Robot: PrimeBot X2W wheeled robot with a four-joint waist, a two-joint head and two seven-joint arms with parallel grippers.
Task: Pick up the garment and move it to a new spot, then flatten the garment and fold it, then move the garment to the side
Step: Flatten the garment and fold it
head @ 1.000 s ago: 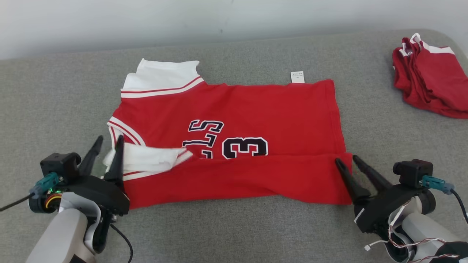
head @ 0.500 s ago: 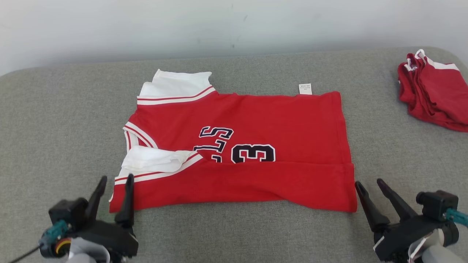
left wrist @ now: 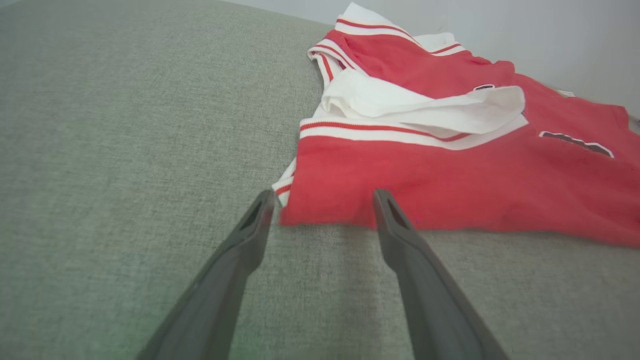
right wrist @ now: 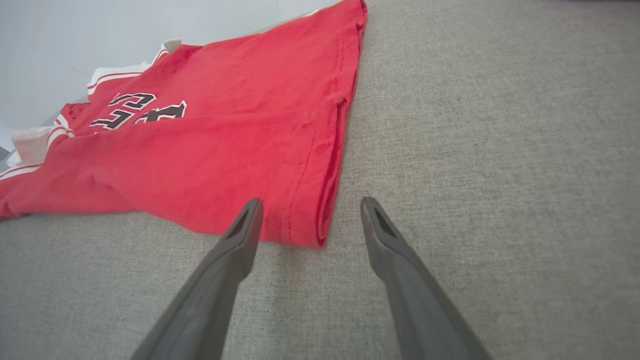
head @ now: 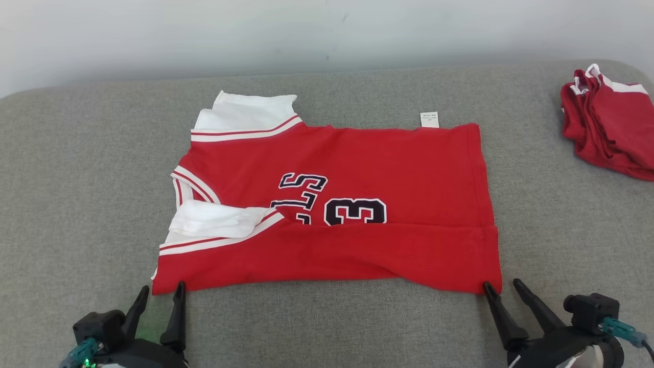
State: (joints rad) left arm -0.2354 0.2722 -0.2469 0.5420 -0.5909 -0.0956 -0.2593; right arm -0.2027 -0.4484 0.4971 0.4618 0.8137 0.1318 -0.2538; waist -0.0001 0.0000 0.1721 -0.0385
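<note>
The garment (head: 357,163) is a red jersey with white trim and a black number. It lies spread on the grey padded surface (head: 76,179), its near long edge folded up over the middle. My left gripper (head: 161,287) stands open just short of the near left corner, holding nothing. In the left wrist view the garment (left wrist: 450,170) has that corner between the left gripper's (left wrist: 324,192) fingertips. My right gripper (head: 501,282) is open at the near right corner. The right wrist view shows the garment's (right wrist: 225,140) hem corner between the right gripper's (right wrist: 311,200) fingertips, not pinched.
A pile of other red and white clothes (head: 608,128) lies at the far right of the surface. A pale wall (head: 306,36) runs along the back. A small white label (head: 429,119) sticks out at the garment's far edge. Bare grey surface surrounds the garment.
Both grippers have opened, let go of the folded flap and drawn back to the garment's near corners. The head camera has shifted a little.
</note>
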